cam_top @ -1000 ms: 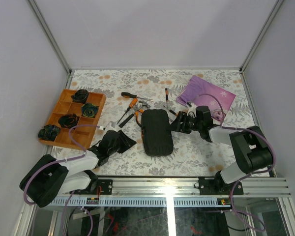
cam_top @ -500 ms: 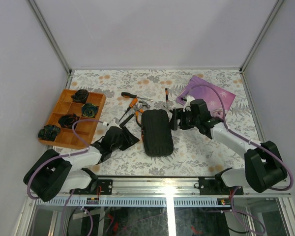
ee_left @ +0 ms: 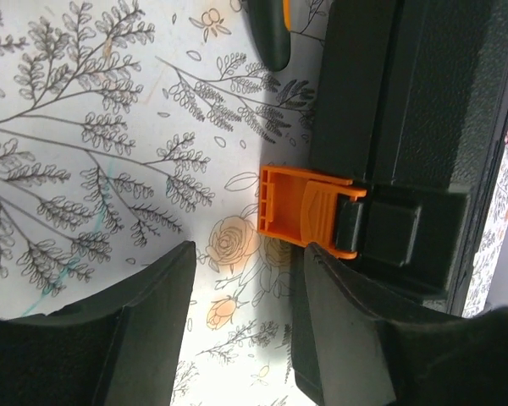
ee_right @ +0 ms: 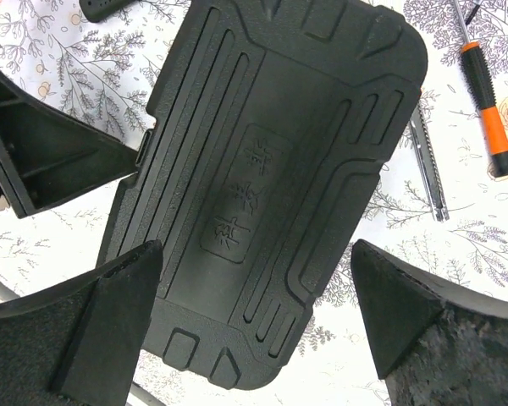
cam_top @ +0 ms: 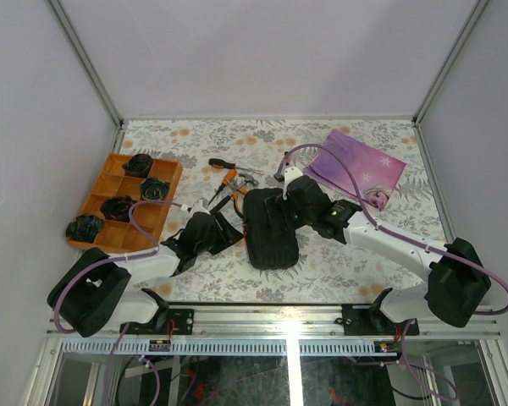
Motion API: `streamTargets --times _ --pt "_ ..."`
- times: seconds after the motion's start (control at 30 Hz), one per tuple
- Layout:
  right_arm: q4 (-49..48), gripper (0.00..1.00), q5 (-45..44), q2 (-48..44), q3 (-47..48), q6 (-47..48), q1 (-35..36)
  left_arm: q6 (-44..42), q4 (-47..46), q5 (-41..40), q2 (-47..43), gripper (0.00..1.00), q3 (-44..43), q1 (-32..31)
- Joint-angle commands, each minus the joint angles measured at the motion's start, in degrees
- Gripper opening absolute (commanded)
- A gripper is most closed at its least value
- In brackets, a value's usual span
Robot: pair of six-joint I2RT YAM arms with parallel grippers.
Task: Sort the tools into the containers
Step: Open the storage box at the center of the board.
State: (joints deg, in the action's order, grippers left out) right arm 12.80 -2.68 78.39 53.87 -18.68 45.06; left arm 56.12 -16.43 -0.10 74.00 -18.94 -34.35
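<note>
The black tool case (cam_top: 269,228) lies closed in the middle of the table. Its lid fills the right wrist view (ee_right: 271,169). My right gripper (cam_top: 275,210) hovers over it, open wide and empty (ee_right: 254,313). My left gripper (cam_top: 228,232) is open at the case's left edge, its right finger (ee_left: 356,338) just below the orange latch (ee_left: 305,210), not touching it that I can tell. Loose tools lie behind the case: a black-and-orange screwdriver (cam_top: 223,163), orange-handled pliers (cam_top: 230,181), and another screwdriver (ee_right: 484,85) beside a steel tool (ee_right: 428,161).
The orange divided tray (cam_top: 110,182) with black coiled lumps stands at the left. A purple bag (cam_top: 360,165) lies at the back right. The right arm's cable arcs over the bag.
My right gripper has swung left from the case's right side to above its lid. My left gripper has moved forward and right to the case's latch edge.
</note>
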Motion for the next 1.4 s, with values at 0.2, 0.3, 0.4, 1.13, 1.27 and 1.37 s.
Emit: streamTargets --times 0.2,0.3,0.4,1.13,1.27,1.37 --pt "3.0 0.98 -6.9 0.2 3.1 0.3 3.0 -1.8 4.0 -3.6 7.7 0.53 -3.0 0.0" --pt "3.2 0.97 -6.8 -0.1 3.1 0.1 3.1 -2.0 5.2 -4.4 9.7 0.49 -4.7 0.0" --pt "3.0 0.94 -6.8 -0.3 2.9 0.1 3.1 -2.2 5.7 -4.4 11.2 0.47 -5.4 -0.1" --pt "7.1 0.99 -20.7 8.6 10.4 3.1 14.7 0.2 10.5 -7.4 7.6 0.39 -0.8 -5.0" --pt "6.5 0.99 -21.1 8.7 9.9 2.2 15.1 0.5 10.0 -7.2 4.2 0.42 0.9 -5.4" --pt "6.4 0.99 -21.1 8.8 9.7 2.0 15.1 0.2 10.3 -7.4 2.8 0.42 1.3 -5.5"
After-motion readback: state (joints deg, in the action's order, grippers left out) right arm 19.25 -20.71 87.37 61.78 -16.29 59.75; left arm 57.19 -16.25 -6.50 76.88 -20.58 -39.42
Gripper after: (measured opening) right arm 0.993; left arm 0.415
